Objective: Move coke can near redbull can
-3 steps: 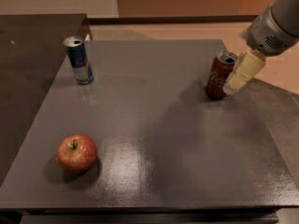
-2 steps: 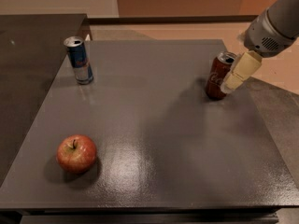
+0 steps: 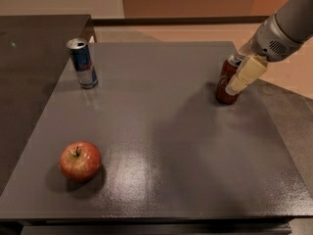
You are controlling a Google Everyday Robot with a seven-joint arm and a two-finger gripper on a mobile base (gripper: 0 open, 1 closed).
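- Pincer against coke can at counter's right; grasp impossible to tell;
- Risk: tipping or slipping during long carry toward redbull can, if held off-centre.

Right side of coke can hidden behind end effector; arm cut off at right edge; counter front corners cropped.

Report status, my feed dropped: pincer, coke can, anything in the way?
Pincer at coke can, far right of table. Redbull can far left, upright. Apple front left, off the straight line between cans.
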